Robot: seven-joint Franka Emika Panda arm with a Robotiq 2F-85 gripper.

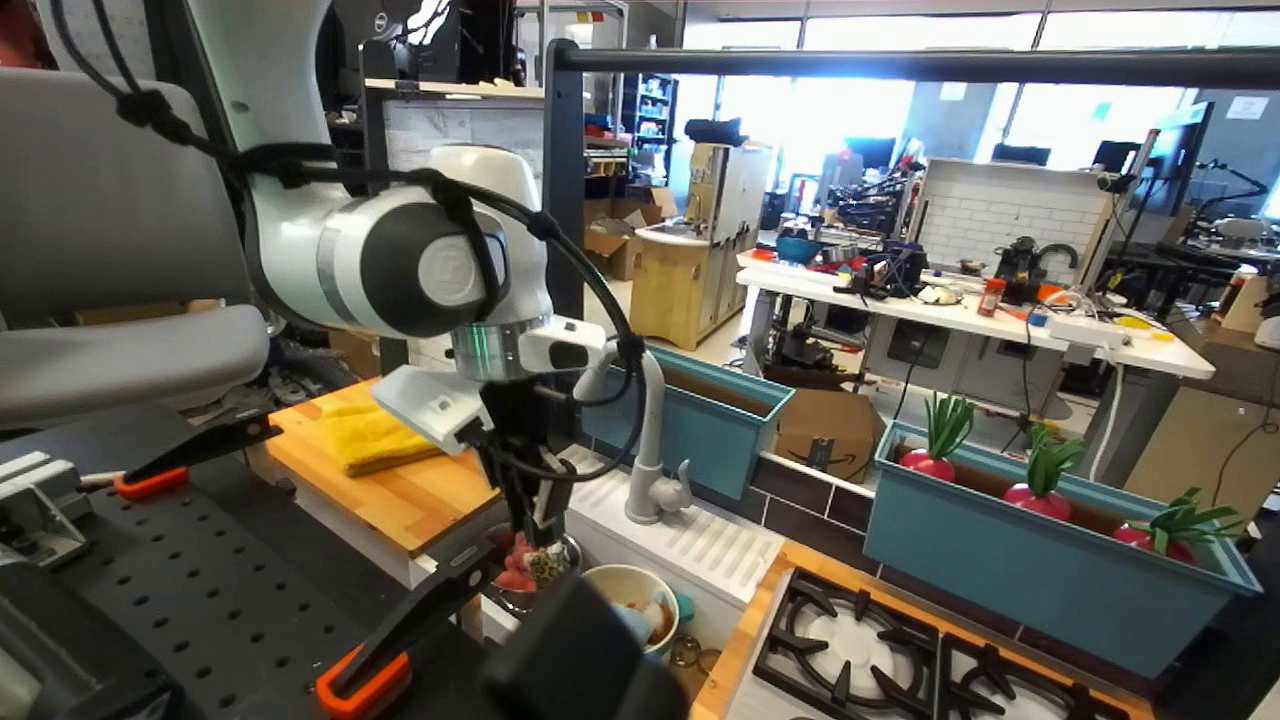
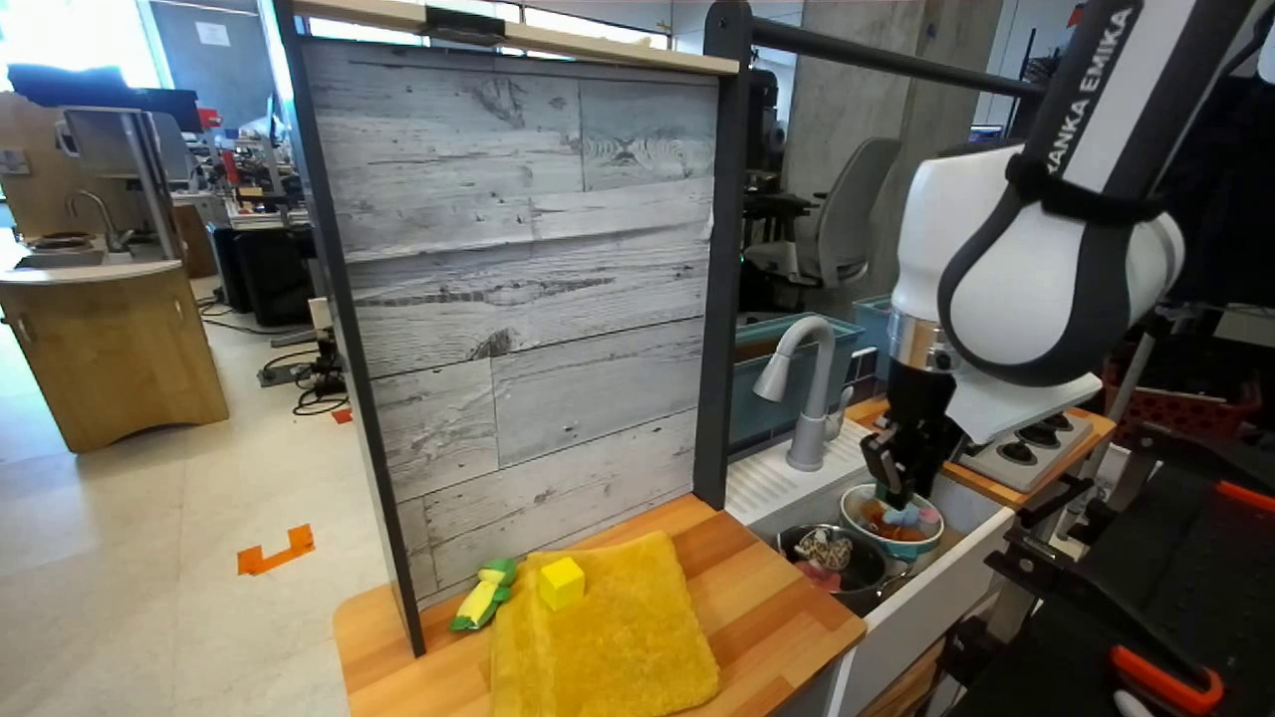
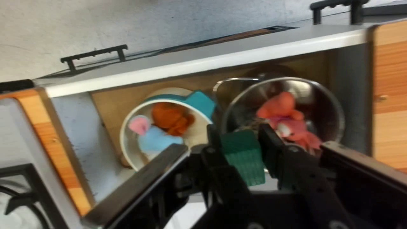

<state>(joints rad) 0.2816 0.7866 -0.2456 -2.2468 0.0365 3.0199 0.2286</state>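
In the wrist view, the gripper (image 3: 238, 135) is pinching a green block (image 3: 244, 160) between its fingertips, above a basin (image 3: 206, 67) holding a white pot (image 3: 198, 128) and a steel pot (image 3: 305, 92), and is covering much of a spotted toy (image 3: 250, 124). In an exterior view, a blurred black shape (image 1: 585, 660) is hiding part of the basin. In an exterior view, dark fingers (image 2: 885, 463) are overlapping the white pot, making the block hard to pick out.
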